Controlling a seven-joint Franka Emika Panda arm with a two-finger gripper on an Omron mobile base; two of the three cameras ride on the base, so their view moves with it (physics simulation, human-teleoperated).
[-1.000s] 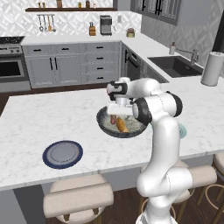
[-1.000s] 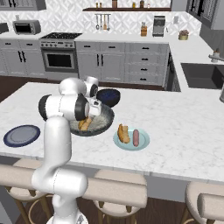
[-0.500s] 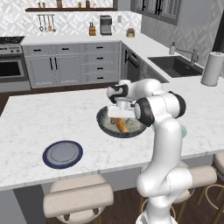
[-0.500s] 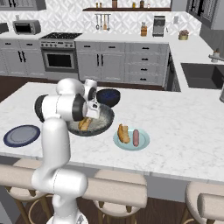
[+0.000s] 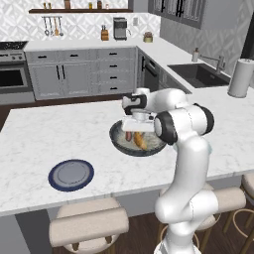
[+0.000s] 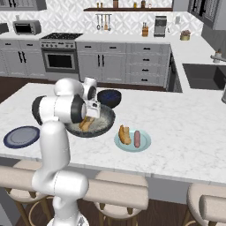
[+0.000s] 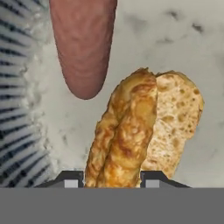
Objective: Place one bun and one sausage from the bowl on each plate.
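hand: gripper (image 7: 111,179) clamps bun (image 7: 140,131) | right base: teal plate (image 6: 132,142) filled

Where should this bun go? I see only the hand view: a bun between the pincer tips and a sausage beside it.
Observer: The teal plate, right of the bowl, already carries a plated bun and a plated sausage.
Operator: Is there another plate?
Observer: Yes, the navy plate lies left of the bowl, nearer the counter edge.
Operator: Has it any food?
Observer: Nothing lies on it, so the bun probably belongs there.
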